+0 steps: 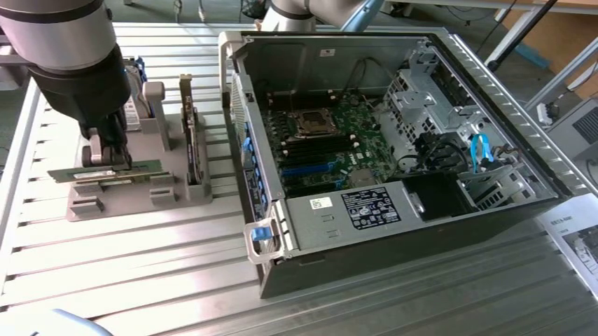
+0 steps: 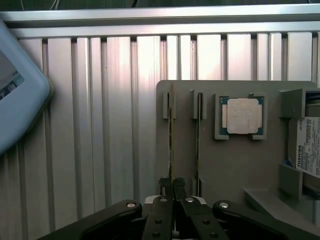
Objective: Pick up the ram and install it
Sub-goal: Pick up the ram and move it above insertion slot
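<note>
The ram (image 1: 145, 168) is a thin green stick held on edge above the grey holder (image 1: 122, 199), at the exterior view's left. My gripper (image 1: 105, 162) is down over it, fingers shut on the stick near its middle. In the wrist view the ram (image 2: 170, 135) appears edge-on, running away from my gripper (image 2: 173, 186), whose two black fingertips pinch its near part. A second thin stick (image 2: 199, 145) stands in the neighbouring slot, untouched. The ram is lifted out of the holder.
The open computer case (image 1: 523, 105) lies at the exterior view's right, with its motherboard (image 1: 323, 147) and memory slots (image 1: 304, 168) exposed. On the holder are an upright expansion card (image 1: 192, 140), a processor chip (image 2: 242, 116) and a labelled hard drive (image 2: 307, 150). A grey-blue object (image 2: 15, 90) lies beside the holder.
</note>
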